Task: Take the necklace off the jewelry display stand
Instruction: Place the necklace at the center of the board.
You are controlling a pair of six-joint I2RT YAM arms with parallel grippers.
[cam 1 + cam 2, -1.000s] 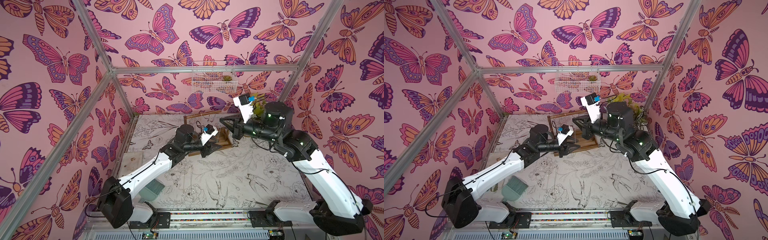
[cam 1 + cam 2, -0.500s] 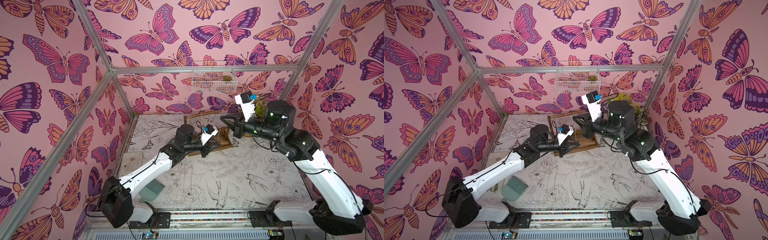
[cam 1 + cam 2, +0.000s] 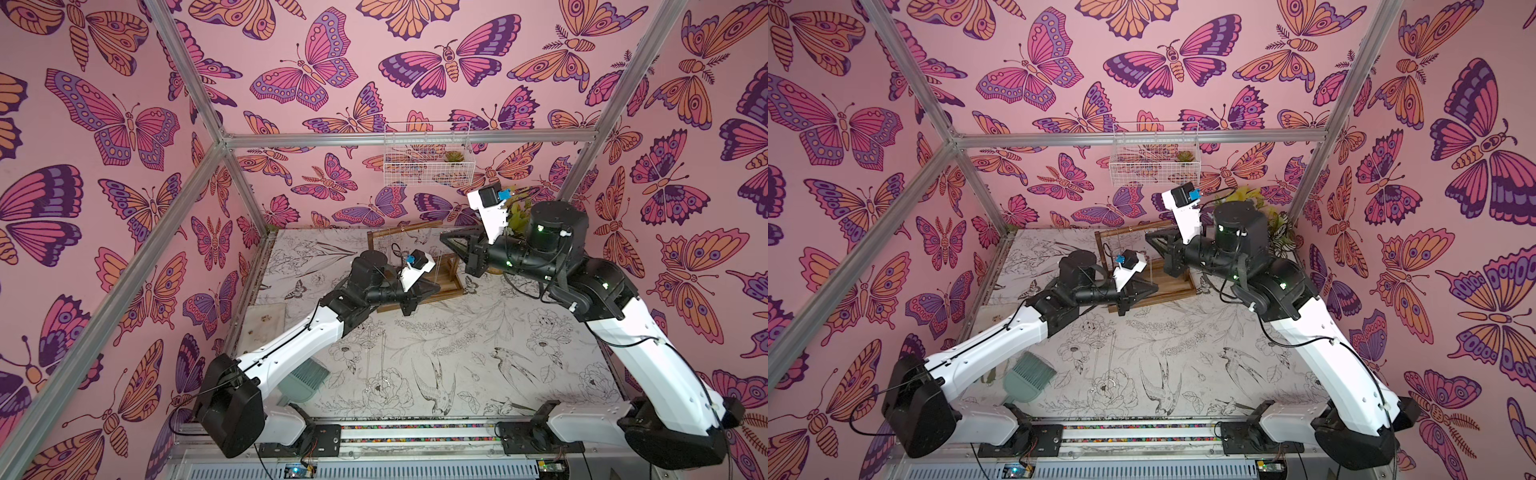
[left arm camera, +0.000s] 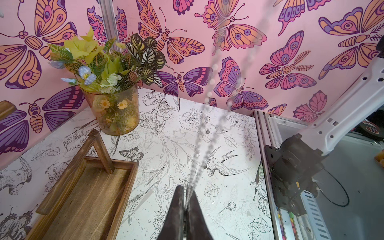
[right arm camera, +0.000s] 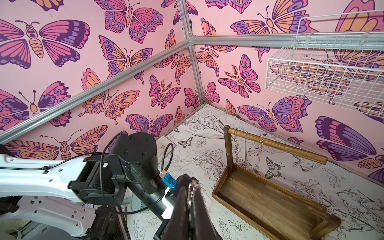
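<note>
The dark brown jewelry display stand (image 3: 446, 286) (image 5: 268, 199) sits at the back of the table, and other thin chains (image 5: 236, 145) hang from its crossbar (image 5: 276, 145). The necklace (image 4: 198, 147), a silver link chain, runs taut between my two grippers, beside the stand's end. In the left wrist view my left gripper (image 4: 187, 189) (image 3: 435, 286) is shut on its lower part, well above the table by the tray (image 4: 87, 197). Higher up, near the crossbar's end, my right gripper (image 5: 191, 184) (image 3: 444, 237) is shut on its upper links (image 5: 192, 190).
A vase of artificial flowers (image 4: 113, 108) (image 3: 517, 216) stands in the back right corner behind my right arm. A white wire basket (image 3: 428, 160) hangs on the back wall above the stand. A green dustpan (image 3: 305, 378) lies near my left arm's base.
My left jaws have closed onto the chain. My right wrist has stayed in place, still gripping the chain.
</note>
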